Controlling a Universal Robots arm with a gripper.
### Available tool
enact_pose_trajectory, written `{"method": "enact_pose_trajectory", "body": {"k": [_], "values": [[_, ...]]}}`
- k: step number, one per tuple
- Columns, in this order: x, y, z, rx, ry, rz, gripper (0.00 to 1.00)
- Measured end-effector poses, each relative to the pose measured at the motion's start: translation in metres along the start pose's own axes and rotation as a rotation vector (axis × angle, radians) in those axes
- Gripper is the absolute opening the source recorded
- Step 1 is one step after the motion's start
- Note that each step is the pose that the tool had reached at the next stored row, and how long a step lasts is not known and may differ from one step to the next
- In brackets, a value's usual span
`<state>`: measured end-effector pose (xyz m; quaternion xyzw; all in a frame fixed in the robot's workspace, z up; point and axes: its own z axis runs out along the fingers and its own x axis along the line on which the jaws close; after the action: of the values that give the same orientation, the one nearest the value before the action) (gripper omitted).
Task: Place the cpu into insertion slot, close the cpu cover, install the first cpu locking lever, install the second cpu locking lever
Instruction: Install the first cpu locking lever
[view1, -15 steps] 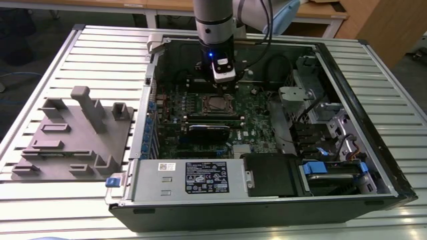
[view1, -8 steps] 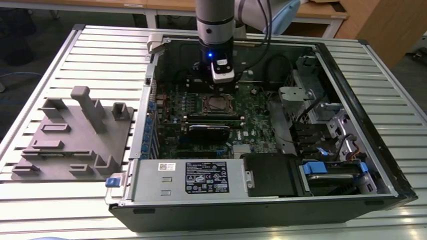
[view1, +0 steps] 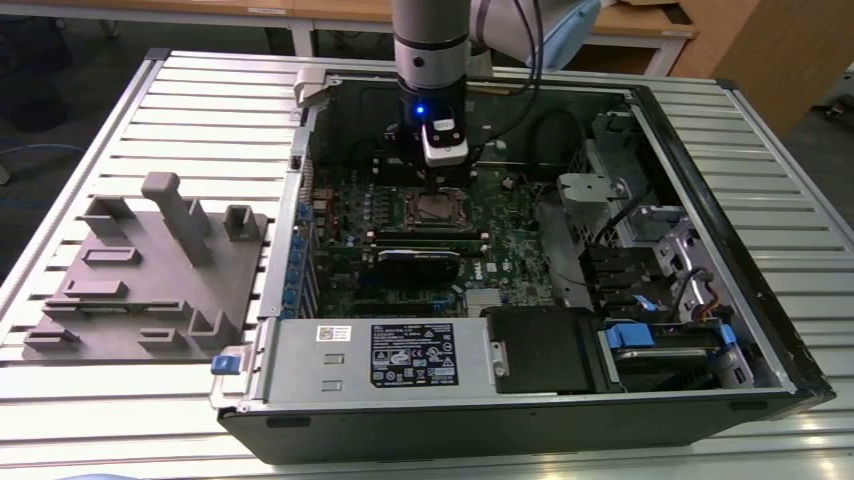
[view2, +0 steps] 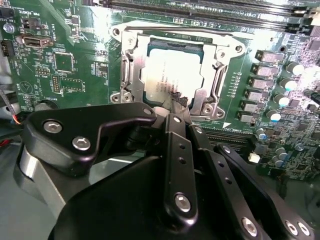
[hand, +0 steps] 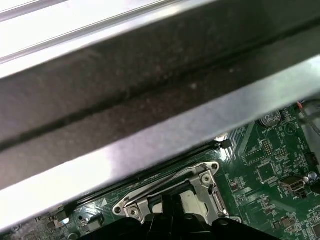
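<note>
We hover our gripper at the insertion slot.
Fingertips pinched together on nothing; cpu seated beneath the cpu cover.

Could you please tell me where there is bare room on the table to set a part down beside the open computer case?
The ribbed metal table is bare on the exterior view's right of the open black computer case, and in a strip between the case and the grey moulded fixture tray. Inside the case it is crowded: the tool sits over the silver-topped cpu.
</note>
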<state>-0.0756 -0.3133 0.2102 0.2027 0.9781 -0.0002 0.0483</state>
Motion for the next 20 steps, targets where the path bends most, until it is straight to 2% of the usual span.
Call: {"method": "enact_pose_trajectory", "body": {"k": [3, 7, 10, 16, 20], "values": [[0.0001, 0.0003, 0.0002, 0.0036, 0.0058, -0.001, 0.10], [0.0002, 0.0004, 0.0002, 0.0086, 0.0087, -0.003, 0.10], [0.0002, 0.0004, 0.0003, 0.0098, 0.0114, -0.004, 0.10], [0.0001, 0.0004, 0.0004, 0.0097, 0.0117, -0.004, 0.10], [-0.0031, 0.0018, 0.0007, 0.0097, 0.0116, -0.004, 0.10]]}}
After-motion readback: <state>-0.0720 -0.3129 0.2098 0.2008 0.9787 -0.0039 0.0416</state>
